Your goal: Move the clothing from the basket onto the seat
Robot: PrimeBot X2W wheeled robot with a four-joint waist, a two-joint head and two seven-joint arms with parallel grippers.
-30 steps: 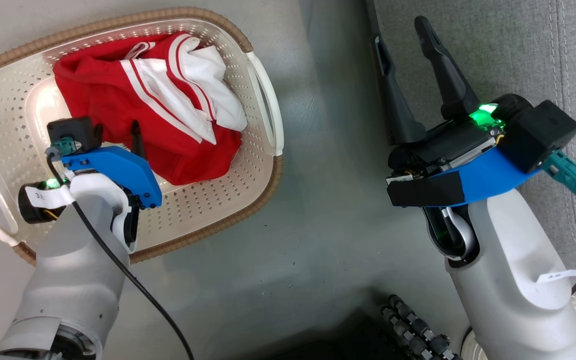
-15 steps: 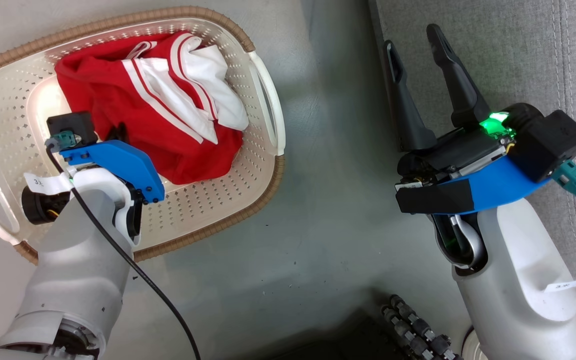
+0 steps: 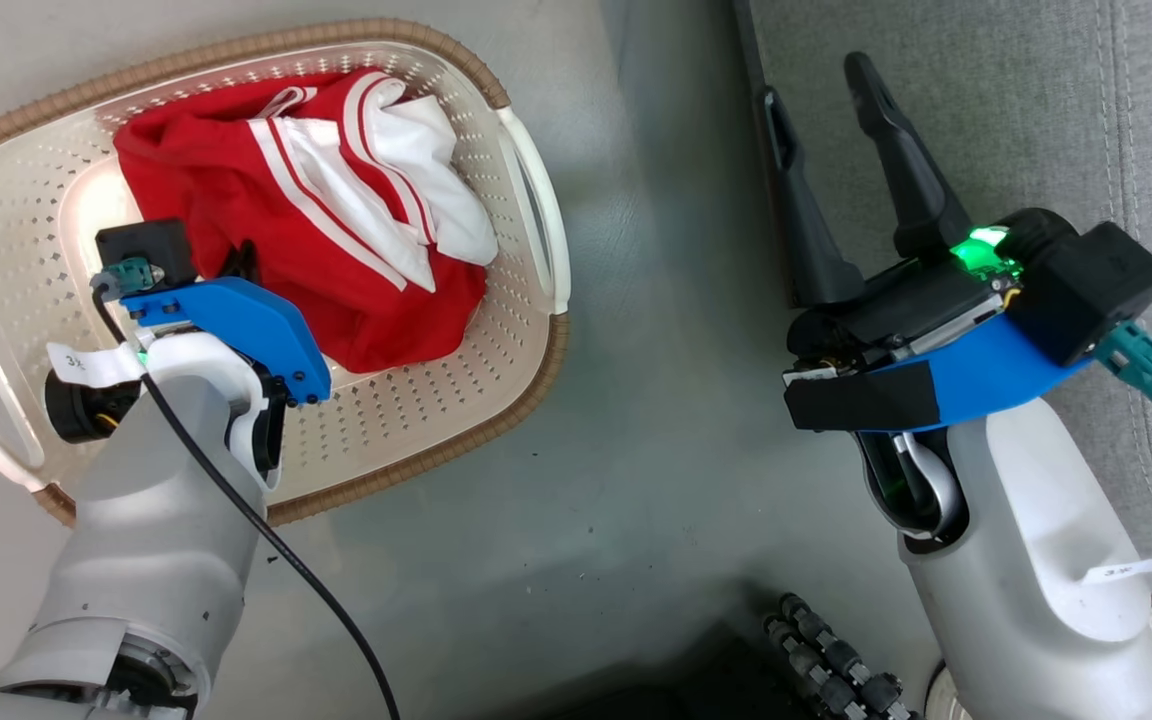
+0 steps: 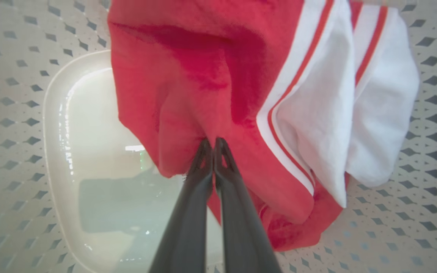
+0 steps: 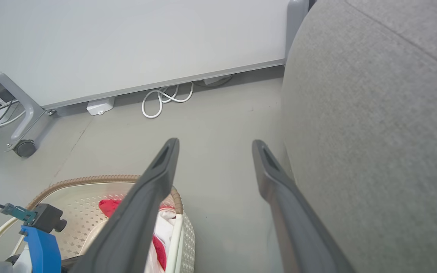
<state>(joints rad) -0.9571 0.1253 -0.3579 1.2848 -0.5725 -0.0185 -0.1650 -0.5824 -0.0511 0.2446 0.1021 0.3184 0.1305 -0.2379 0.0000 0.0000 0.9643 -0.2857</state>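
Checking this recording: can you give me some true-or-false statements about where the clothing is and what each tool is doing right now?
1. The left tool is shut, pinching a red fold of the clothing inside the basket. True.
2. The right tool is shut on fabric. False: its fingers stand apart and hold nothing.
3. The clothing already lies on the seat. False: it is still in the basket.
4. The basket stands on the floor, with bare floor between it and the seat. True.

Open floor (image 3: 636, 400), seemingly, between basket (image 3: 406, 420) and seat (image 3: 986, 100).
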